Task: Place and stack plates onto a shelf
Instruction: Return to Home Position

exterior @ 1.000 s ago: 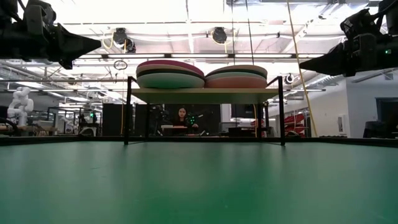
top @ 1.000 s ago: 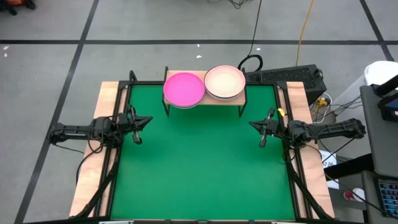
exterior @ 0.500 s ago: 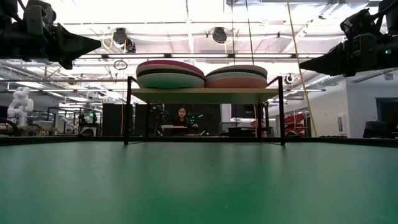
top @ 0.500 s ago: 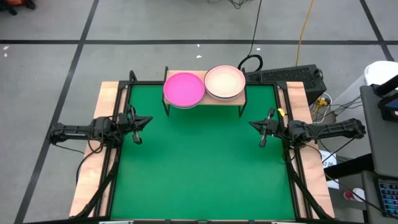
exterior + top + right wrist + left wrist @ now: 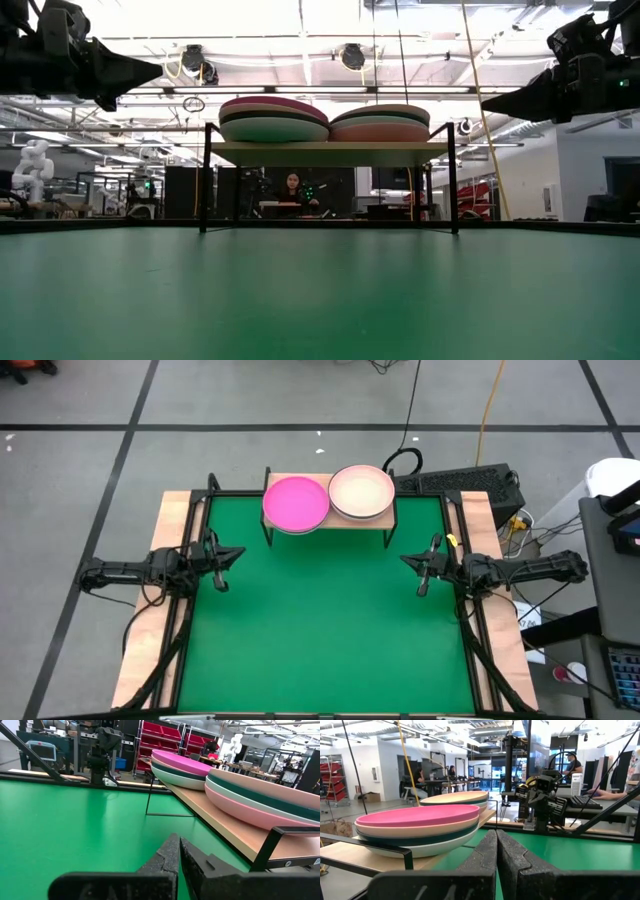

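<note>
The plates stand in two stacks on the light-wood shelf [image 5: 330, 520] at the mat's far edge. The left stack [image 5: 296, 503] has a magenta plate on top; the right stack [image 5: 361, 492] has a pale peach one on top. Both stacks also show in the low view [image 5: 274, 119] [image 5: 380, 123]. My left gripper [image 5: 236, 552] hovers at the mat's left edge, shut and holding nothing. My right gripper [image 5: 406, 559] hovers at the right edge, shut and holding nothing. The left wrist view shows the magenta-topped stack [image 5: 417, 827]; the right wrist view shows the other stack [image 5: 265, 795].
The green mat [image 5: 320, 620] lies open between the two arms. Wooden strips [image 5: 150, 620] edge it on left and right. The shelf stands on thin black legs [image 5: 206, 180]. A black box and cables [image 5: 460, 482] lie beyond the far right corner. A person [image 5: 292, 187] sits in the room behind.
</note>
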